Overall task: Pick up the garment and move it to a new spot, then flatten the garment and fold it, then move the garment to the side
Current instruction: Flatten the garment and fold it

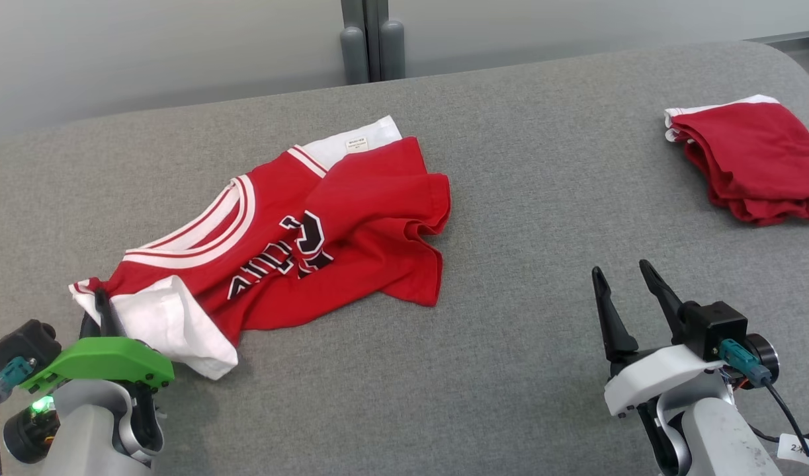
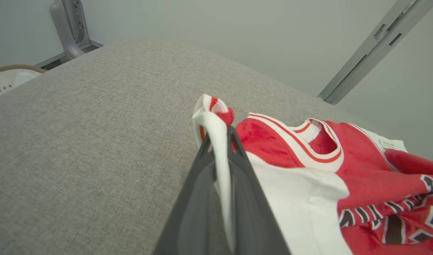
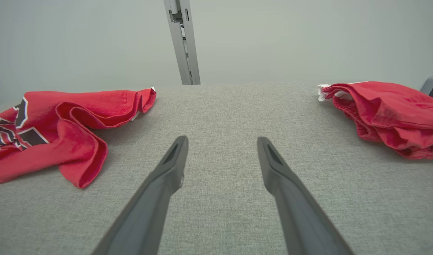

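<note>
The garment (image 1: 292, 231) is a red jersey with white trim and dark lettering, lying crumpled on the left half of the grey table (image 1: 523, 198). My left gripper (image 1: 102, 301) sits at its near-left corner, shut on a white edge of the cloth. In the left wrist view that white edge (image 2: 220, 148) runs up between the two dark fingers (image 2: 202, 184), and the jersey (image 2: 361, 184) spreads to the right. My right gripper (image 1: 622, 274) hovers open over bare table at the lower right, well clear of the jersey (image 3: 60, 131), with nothing between its fingers (image 3: 166, 177).
A folded red garment with white trim (image 1: 751, 158) lies at the table's far right edge, also on the right in the right wrist view (image 3: 386, 113). A grey post (image 1: 372, 39) stands behind the table. A pale basket (image 2: 7, 79) shows beyond the table's edge.
</note>
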### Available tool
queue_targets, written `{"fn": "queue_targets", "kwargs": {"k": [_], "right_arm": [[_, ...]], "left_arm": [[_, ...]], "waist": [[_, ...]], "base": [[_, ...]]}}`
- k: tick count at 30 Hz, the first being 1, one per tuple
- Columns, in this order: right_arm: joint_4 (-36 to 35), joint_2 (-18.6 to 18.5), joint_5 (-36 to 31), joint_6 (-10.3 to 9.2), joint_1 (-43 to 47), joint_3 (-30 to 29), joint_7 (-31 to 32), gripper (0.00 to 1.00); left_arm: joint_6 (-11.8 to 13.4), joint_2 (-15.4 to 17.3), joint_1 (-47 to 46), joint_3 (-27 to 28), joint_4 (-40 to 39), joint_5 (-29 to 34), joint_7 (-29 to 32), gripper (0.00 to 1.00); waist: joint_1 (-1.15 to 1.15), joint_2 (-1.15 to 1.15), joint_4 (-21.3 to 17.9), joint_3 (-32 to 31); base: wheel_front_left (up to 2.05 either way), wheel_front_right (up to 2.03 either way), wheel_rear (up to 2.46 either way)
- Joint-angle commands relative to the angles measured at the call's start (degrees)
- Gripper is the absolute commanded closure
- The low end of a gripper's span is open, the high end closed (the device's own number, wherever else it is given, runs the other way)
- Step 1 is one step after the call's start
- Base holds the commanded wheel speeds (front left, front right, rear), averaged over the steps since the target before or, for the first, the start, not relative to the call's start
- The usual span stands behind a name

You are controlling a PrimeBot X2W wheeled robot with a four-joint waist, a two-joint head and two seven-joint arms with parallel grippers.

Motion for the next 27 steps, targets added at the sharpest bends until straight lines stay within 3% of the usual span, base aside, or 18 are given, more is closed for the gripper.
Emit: {"fn": "queue_targets", "kwargs": {"k": [1,13,21,27], "right_arm": [[-0.1,-0.2,-0.2,-0.09,0.8,-0.2,-0.3,0.0],[0.3,-0.2,-0.1,-0.09,1.6,0.0,-0.3,0.0],[1.4,-0.2,-0.6,-0.09,2.8,1.3,-0.3,0.0],[4.2,-0.2,-2.5,-0.09,0.6,4.0,-0.3,0.0]], "left_arm": [[-0.7,0.1,1.0,0.9,-0.2,0.5,0.0,0.0],[-4.9,-1.8,7.7,5.3,-11.2,7.8,0.0,0.0],[-7.1,-5.6,14.5,1.8,-17.3,11.0,0.0,0.0],[-7.0,-6.9,17.7,-3.4,-20.8,13.3,0.0,0.0]], "waist": [[0.0,0.0,0.0,-0.1],[0.0,0.0,2.4,-2.1],[0.0,0.0,4.7,-4.6],[0.0,0.0,8.3,-5.0]], "base": [[0.0,0.0,0.0],[0.0,0.0,0.0],[0.0,0.0,0.0],[0.0,0.0,0.0]]}}
